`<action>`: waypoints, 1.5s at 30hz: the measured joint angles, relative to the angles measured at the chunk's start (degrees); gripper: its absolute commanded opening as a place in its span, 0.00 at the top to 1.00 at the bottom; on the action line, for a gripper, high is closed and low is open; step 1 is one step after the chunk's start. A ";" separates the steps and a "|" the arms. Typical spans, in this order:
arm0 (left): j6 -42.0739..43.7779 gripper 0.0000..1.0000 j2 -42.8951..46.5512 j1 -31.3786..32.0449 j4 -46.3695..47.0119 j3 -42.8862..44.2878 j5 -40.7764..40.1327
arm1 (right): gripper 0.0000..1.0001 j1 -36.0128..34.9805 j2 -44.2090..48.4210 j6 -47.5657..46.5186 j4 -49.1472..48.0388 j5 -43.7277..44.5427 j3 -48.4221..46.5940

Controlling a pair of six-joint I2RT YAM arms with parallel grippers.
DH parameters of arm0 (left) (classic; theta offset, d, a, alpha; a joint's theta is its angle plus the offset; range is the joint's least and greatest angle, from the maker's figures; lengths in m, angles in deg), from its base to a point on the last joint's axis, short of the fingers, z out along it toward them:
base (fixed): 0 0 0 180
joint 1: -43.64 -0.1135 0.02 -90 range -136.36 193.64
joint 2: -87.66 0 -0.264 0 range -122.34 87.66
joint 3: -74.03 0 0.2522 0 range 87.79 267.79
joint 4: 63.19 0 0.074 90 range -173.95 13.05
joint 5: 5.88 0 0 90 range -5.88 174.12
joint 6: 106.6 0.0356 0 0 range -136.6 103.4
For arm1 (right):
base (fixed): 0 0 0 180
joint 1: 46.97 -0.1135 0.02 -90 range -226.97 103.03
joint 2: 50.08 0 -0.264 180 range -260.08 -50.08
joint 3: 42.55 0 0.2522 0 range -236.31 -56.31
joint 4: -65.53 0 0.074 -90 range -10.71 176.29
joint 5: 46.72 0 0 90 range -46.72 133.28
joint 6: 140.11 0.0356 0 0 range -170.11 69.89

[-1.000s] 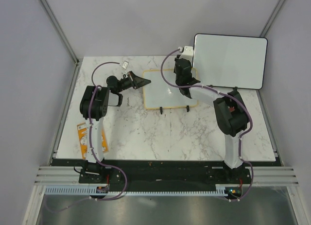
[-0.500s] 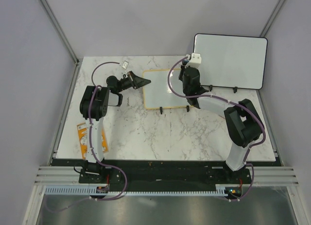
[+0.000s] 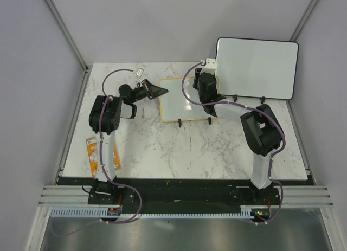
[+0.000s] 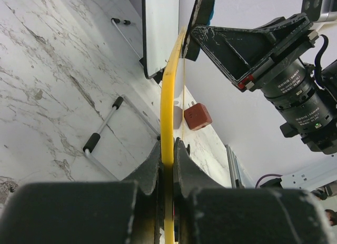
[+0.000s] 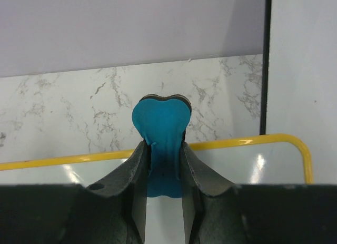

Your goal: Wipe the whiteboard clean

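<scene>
Marble table [image 3: 162,148] with grey walls round it. The whiteboard [image 3: 187,102] stands mid-table toward the far side, just left of and in front of the big black-framed board [image 3: 257,66]. Left gripper [image 3: 154,91] is clenched on the whiteboard's left edge, and the left wrist view shows both fingers pinched tight on the yellow frame [image 4: 168,96]. It hasn't budged over the last second. Right gripper [image 3: 205,94] is clamped on the blue eraser [image 5: 160,123]. What changed: a second ago the eraser was over the board's right-middle, then it swung out toward the right edge, and now it's back near the far right corner, with the pad at the far yellow rail in the right wrist view. We read that as back-and-forth wipe strokes on the right half with the left arm bracing. We see no red writing on the face from above, so the erase looks close to done, though faint marks would be too small to tell. The board stands propped up at a tilt, feet toward the arms, long axis left-right across the table and slightly skewed.
</scene>
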 measured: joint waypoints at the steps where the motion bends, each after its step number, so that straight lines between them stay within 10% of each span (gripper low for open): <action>1: 0.00 0.98 0.00 0.00 0.00 0.00 0.00 | 1.00 -0.22 -0.22 0.09 -0.17 -0.55 -0.22; 22: 0.02 0.97 0.02 0.02 0.09 -0.02 0.04 | 1.00 -0.57 2.23 1.42 1.46 4.48 3.56; 39: 7.76 0.28 1.46 0.39 -1.95 -6.16 2.78 | 1.00 -0.07 12.79 3.91 4.68 2.75 16.70; 41: 8.46 0.04 1.84 0.17 -2.01 -7.06 2.62 | 1.00 -0.31 14.51 3.93 4.94 2.40 17.49; 45: 10.38 0.00 3.82 -0.66 -2.51 -10.29 1.55 | 1.00 -1.18 18.88 4.07 5.86 1.84 18.86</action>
